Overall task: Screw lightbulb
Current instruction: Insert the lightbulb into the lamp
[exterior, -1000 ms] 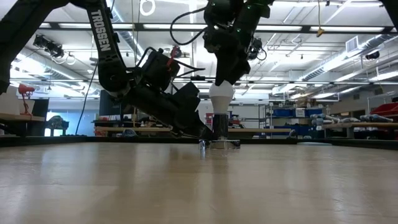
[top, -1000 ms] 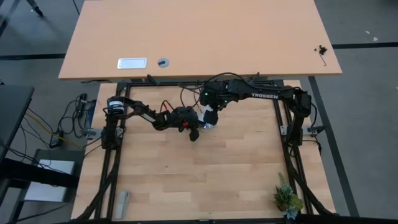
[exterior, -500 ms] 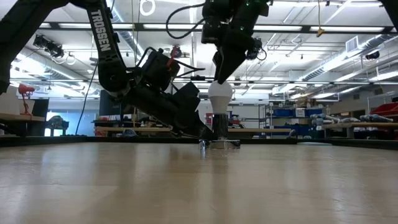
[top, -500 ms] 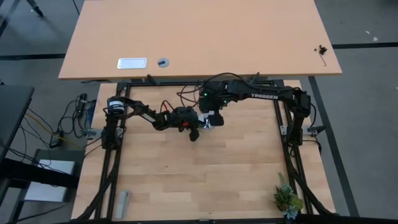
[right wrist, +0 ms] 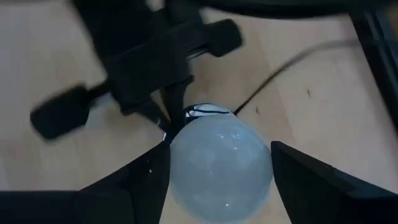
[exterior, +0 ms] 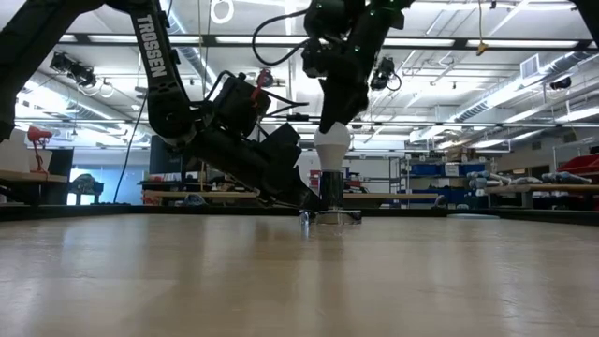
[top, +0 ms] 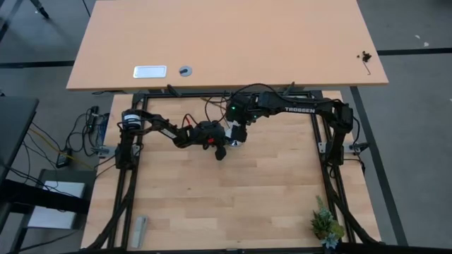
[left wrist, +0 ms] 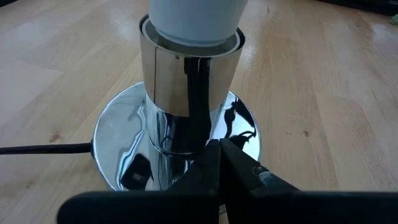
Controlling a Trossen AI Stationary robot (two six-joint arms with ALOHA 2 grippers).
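The white frosted lightbulb (exterior: 331, 145) stands upright with its base in the round silvery socket (exterior: 329, 192), which rests on the table by its flat round plate (left wrist: 130, 134). My right gripper (exterior: 328, 124) comes down on the bulb (right wrist: 221, 162) from above and is shut on it. My left gripper (left wrist: 221, 152) is shut, and its tips rest on the socket's plate on the table's left side (exterior: 304, 201). The bulb's threaded base is hidden inside the socket. My left gripper presses its shut fingertips (left wrist: 211, 158) down on the near rim of the socket's round plate (left wrist: 239, 127), slanting down from the table's left. The plate lies flat on the table. My right gripper pinches the bulb's rounded glass top (right wrist: 180, 162) between its two fingers (right wrist: 146, 183), which point down from above, one on each side. The bulb stands upright in the socket.
A thin black cord (left wrist: 43, 149) runs off from the socket across the table. A small plant (top: 326, 226) stands at the near right corner and a grey object (top: 140, 230) lies at the near left edge. A second tabletop (top: 226, 42) lies beyond the far edge.
My right gripper has turned about the bulb's upright line, one way and then back, staying over the socket. The bulb has stayed upright in the socket. My left gripper has kept still on the plate.
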